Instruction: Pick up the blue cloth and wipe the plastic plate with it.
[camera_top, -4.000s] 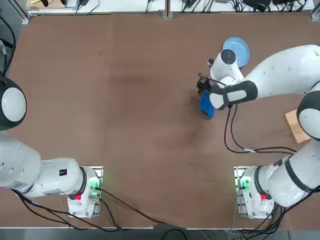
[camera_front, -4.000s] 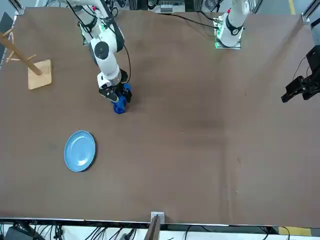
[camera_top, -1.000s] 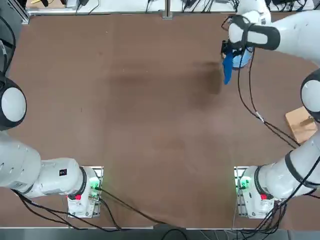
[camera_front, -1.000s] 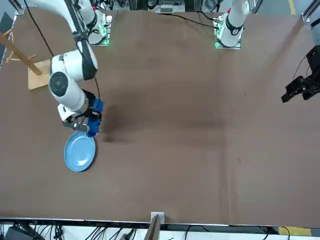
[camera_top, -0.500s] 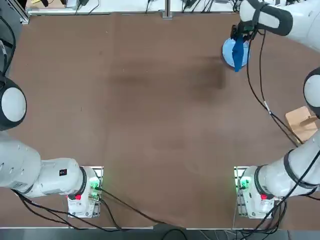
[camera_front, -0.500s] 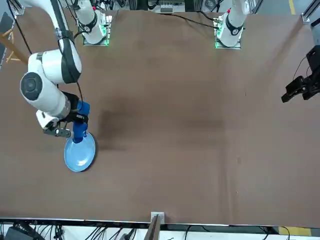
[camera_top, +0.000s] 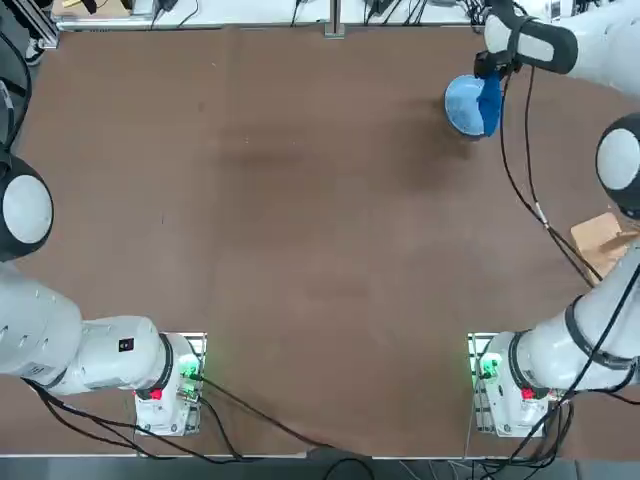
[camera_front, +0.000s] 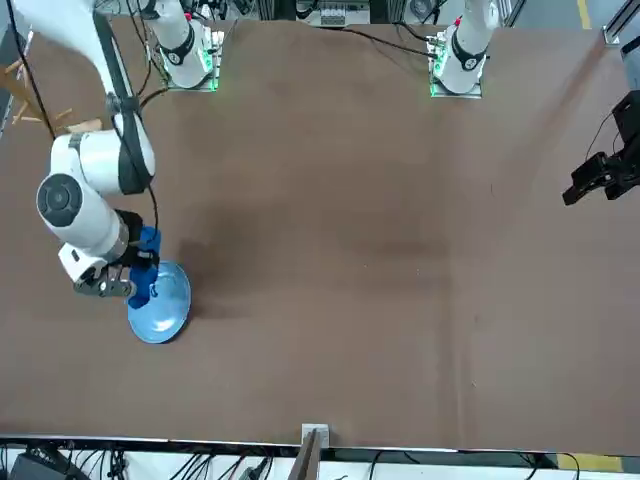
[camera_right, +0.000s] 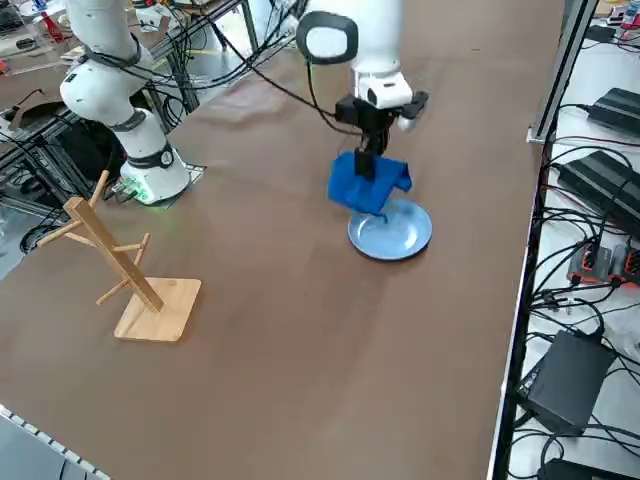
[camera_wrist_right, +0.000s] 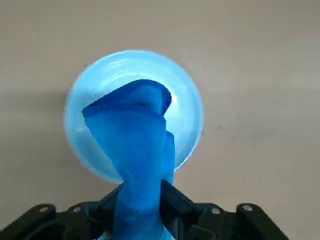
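The blue cloth (camera_right: 365, 186) hangs in a bunched fold from my right gripper (camera_right: 369, 160), which is shut on its upper end. Beneath it lies the plastic plate (camera_right: 405, 236), a pale blue round dish near the table's far right corner. In the wrist view the cloth (camera_wrist_right: 141, 150) drapes down between the black fingers (camera_wrist_right: 172, 200) over the middle of the plate (camera_wrist_right: 187, 115). From overhead the cloth (camera_top: 490, 105) covers the plate's (camera_top: 458, 100) right part, below the gripper (camera_top: 490, 74). Whether the cloth's lower end touches the plate I cannot tell.
A wooden peg rack (camera_right: 122, 262) on a square base stands on the right side of the table, nearer the arm's base (camera_top: 603, 238). The table's far edge (camera_top: 330, 30) runs close behind the plate. Cables and power boxes (camera_right: 575, 370) lie beyond the right edge.
The right arm has carried the cloth from beside the plate to directly over it, shifting a little further across and lower in the last half second. The plate has not moved.
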